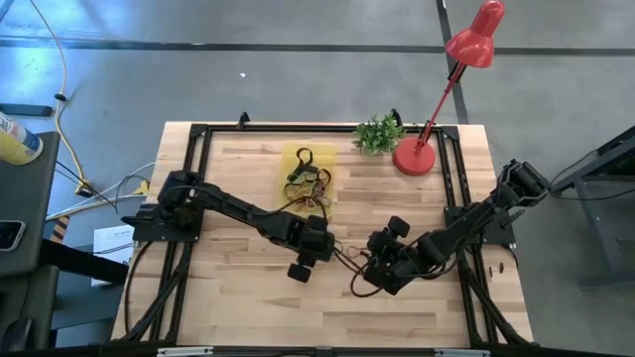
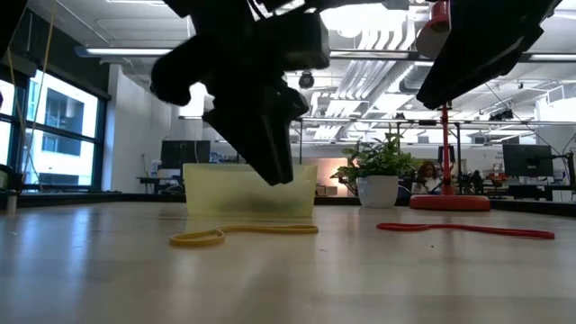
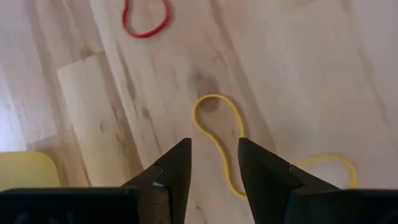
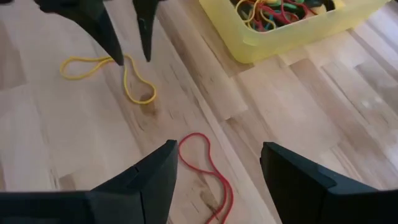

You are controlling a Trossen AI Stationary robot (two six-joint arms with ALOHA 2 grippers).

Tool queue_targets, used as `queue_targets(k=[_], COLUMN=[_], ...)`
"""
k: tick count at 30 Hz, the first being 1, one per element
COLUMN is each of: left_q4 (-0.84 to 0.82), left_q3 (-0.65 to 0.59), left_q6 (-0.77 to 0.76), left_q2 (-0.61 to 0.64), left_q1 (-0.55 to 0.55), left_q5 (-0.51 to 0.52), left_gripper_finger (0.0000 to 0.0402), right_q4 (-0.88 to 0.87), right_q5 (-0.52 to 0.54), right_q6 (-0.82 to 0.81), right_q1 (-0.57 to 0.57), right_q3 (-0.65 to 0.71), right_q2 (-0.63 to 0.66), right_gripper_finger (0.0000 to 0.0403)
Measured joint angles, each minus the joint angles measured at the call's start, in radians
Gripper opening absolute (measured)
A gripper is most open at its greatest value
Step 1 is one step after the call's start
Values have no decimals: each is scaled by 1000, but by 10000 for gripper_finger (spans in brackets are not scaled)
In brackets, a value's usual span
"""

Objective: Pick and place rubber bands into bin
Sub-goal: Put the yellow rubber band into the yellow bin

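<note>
The left gripper is poised low over the yellow band, jaws parted narrowly with nothing held, the strand seen between the tips. For a clean pick, the tips are best lowered until the wood is touched, then closed across that strand so it is not pushed flat. The right gripper is held partly open and empty above the red band. The bin, already holding many bands, sits just beyond. The table is pale wood planking, smooth; thin bands may be pressed flat on it. Behind, an office with ceiling lights, a plant and a red lamp is seen.
</note>
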State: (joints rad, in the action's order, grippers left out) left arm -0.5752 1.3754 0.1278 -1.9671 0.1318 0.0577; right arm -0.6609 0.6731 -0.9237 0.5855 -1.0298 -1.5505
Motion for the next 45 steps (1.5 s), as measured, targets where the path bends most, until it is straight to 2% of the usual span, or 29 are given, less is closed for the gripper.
queue_targets(k=[5, 8, 15, 22, 33, 39, 45], left_q4=[15, 71, 73, 88, 78, 65, 59], left_q3=[0, 1, -2, 1, 5, 5, 4], left_q6=[-38, -50, -59, -71, -127, -133, -130], left_q2=[-15, -32, -71, -99, -141, -143, -143], left_q1=[-1, 0, -1, -1, -3, -6, -16], left_q5=[30, 29, 20, 25, -58, -66, -102], left_gripper_finger=[111, 111, 111, 123, 127, 104, 44], right_q4=[0, -1, -13, -18, -19, -19, -19], right_q5=[9, 8, 4, 0, 6, 7, 11], right_q6=[-3, -1, 0, -10, -13, -13, -14], right_q1=[5, 5, 6, 8, 6, 6, 6], right_q3=[0, 0, 0, 0, 0, 0, 0], right_q2=[0, 0, 0, 0, 0, 0, 0], right_gripper_finger=[220, 220, 220, 220, 220, 220, 220])
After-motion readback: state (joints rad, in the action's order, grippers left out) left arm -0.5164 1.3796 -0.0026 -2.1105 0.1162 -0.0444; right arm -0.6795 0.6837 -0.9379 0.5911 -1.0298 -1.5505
